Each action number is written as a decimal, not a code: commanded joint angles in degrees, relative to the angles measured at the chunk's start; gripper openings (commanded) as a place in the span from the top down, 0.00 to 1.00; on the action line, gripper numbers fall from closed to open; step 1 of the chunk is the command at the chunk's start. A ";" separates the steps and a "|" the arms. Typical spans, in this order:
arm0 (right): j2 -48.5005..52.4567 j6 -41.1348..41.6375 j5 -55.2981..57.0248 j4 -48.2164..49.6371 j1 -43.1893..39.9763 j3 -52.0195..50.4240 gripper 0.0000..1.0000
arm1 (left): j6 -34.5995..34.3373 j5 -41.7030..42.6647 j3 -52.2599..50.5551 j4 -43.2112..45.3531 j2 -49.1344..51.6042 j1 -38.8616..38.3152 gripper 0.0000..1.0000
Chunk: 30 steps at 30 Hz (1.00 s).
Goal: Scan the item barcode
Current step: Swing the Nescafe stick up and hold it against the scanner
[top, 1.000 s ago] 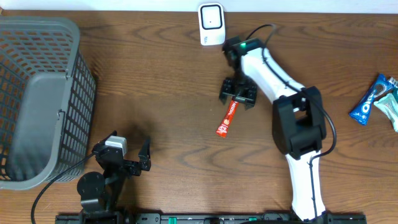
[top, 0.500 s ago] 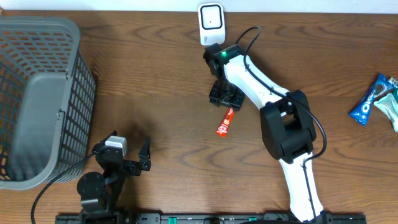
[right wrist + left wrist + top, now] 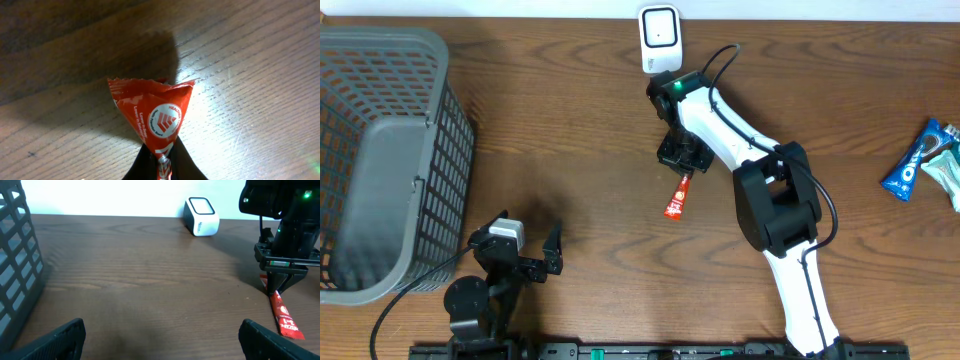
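The right claw [image 3: 684, 168] pinched the red packet [image 3: 675, 200] near the white scanner [image 3: 660, 38]; the left claw [image 3: 162, 335] stood spread beside the grey basket [image 3: 380, 150].

A broad stretch of bare counter [image 3: 580, 140] is seen open between the grey basket [image 3: 380, 160] and the right arm [image 3: 745, 135], straight ahead of the left hand [image 3: 520, 252]. The robot's left side is walled off by the basket's tall mesh. The approach to the white scanner [image 3: 660, 38] at the far edge is partly barred by the right arm, stretched across the middle with the right hand [image 3: 684, 170] clamped on the red sachet [image 3: 677, 198]. The other packets [image 3: 925, 160] are confined to the far right edge.
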 commanded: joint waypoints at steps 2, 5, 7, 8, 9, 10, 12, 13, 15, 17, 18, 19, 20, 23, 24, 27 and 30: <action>5.95 -1.20 -1.09 -0.66 -0.31 -2.38 0.99 | 0.79 0.35 -1.31 -0.17 -0.39 0.13 0.02; 5.86 -10.60 -3.82 -1.51 -0.07 -2.38 0.99 | 0.79 0.35 -1.31 -0.17 -0.39 0.13 0.02; 5.84 -24.39 -13.14 -0.98 -0.15 -2.05 0.99 | 0.79 0.37 -1.31 -0.17 -0.39 0.13 0.02; 5.84 -28.57 -18.10 -0.92 -0.39 -1.66 0.99 | 0.79 0.35 -1.31 -0.17 -0.39 0.13 0.02; 5.84 -31.85 -23.19 -0.63 -0.68 -1.29 0.99 | 0.79 0.35 -1.31 -0.17 -0.39 0.13 0.02; 5.84 -35.52 -29.53 0.17 -1.14 -0.81 0.99 | 0.79 0.35 -1.31 -0.17 -0.39 0.13 0.02; 5.84 -43.71 -44.04 2.71 -2.05 0.20 0.99 | 0.79 0.37 -1.31 -0.17 -0.39 0.13 0.02; 5.84 -46.90 -50.97 4.00 -2.40 0.46 0.99 | 0.79 0.35 -1.31 -0.17 -0.39 0.13 0.02; 5.84 -56.96 -74.73 8.26 -3.26 0.59 0.99 | 0.79 0.37 -1.31 -0.17 -0.39 0.13 0.02; 5.84 -62.14 -88.83 11.02 -3.67 0.59 0.99 | 0.79 0.35 -1.31 -0.17 -0.39 0.13 0.02; 5.84 -62.84 -90.53 12.09 -3.85 0.61 0.99 | 0.79 0.35 -1.31 -0.17 -0.39 0.13 0.02; 5.84 -62.66 -90.53 14.05 -4.02 0.66 0.99 | 0.79 0.35 -1.31 -0.17 -0.39 0.13 0.02; 5.84 -62.49 -90.53 15.61 -4.13 0.66 0.99 | 0.79 0.35 -1.31 -0.17 -0.39 0.13 0.02; 5.84 -60.85 -90.53 18.82 -4.02 0.66 0.99 | 0.79 0.37 -1.31 -0.17 -0.39 0.13 0.02; 5.84 -60.39 -90.55 20.02 -3.87 0.68 0.99 | 0.79 0.35 -1.31 -0.17 -0.39 0.13 0.02; 5.81 -59.43 -90.55 22.67 -3.43 1.49 0.99 | 0.79 0.37 -1.31 -0.17 -0.39 0.13 0.02; 5.73 -60.50 -90.55 29.31 -3.41 2.19 0.99 | 0.79 0.35 -1.31 -0.17 -0.39 0.13 0.02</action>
